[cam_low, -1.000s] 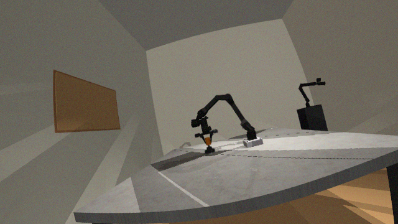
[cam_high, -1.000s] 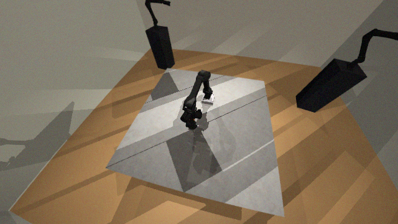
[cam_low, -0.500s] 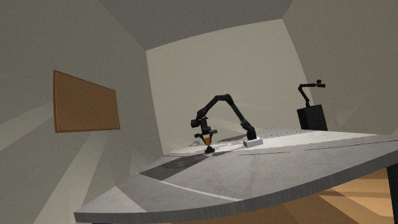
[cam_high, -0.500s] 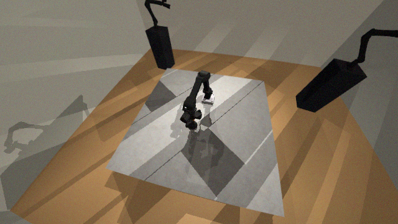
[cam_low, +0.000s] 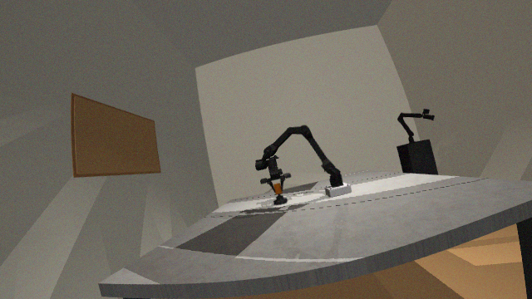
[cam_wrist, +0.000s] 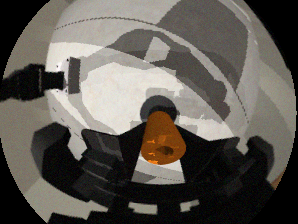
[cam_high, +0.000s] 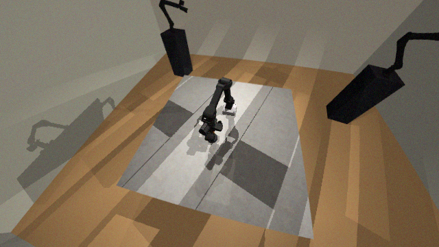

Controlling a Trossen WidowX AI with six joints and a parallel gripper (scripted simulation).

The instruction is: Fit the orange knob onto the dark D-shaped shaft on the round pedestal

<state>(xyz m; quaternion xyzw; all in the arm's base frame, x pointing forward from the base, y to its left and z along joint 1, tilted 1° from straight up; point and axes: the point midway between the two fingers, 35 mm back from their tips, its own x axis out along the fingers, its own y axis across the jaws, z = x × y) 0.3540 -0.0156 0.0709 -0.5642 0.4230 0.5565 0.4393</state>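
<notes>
My gripper (cam_wrist: 158, 125) (cam_low: 277, 185) (cam_high: 213, 130) is shut on the orange knob (cam_wrist: 161, 140) (cam_low: 278, 188), which points straight down. The knob's lower end sits right over the dark round pedestal (cam_wrist: 158, 106) (cam_low: 279, 201) (cam_high: 215, 138) on the grey table (cam_low: 341, 232). In the exterior view the knob's tip seems to meet the top of the pedestal. The shaft itself is hidden behind the knob. In the top view the arm's wrist covers most of the knob.
The arm's white base (cam_low: 337, 190) (cam_high: 229, 110) (cam_wrist: 75, 75) stands on the table behind the pedestal. Two black blocks with robot arms on them stand off the table on the wooden floor. The table's front edge (cam_low: 291, 278) curves near the exterior camera.
</notes>
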